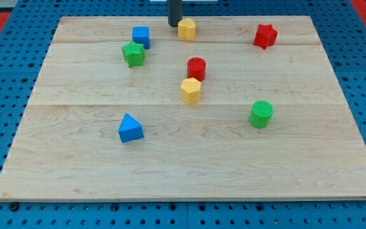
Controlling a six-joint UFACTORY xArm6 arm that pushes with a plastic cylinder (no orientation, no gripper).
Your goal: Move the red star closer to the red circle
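The red star [265, 35] lies near the view's top right of the wooden board [189, 165]. The red circle [196, 67] stands near the board's middle, well to the left of and below the star. My tip [174, 24] is at the view's top centre, just left of a yellow block [187, 28] and close to touching it. The tip is far to the left of the red star and above the red circle.
A yellow hexagon [190, 90] sits just below the red circle. A blue cube [141, 36] and a green star [133, 54] lie at the upper left. A blue triangle [129, 128] lies lower left. A green circle [260, 114] stands at the right.
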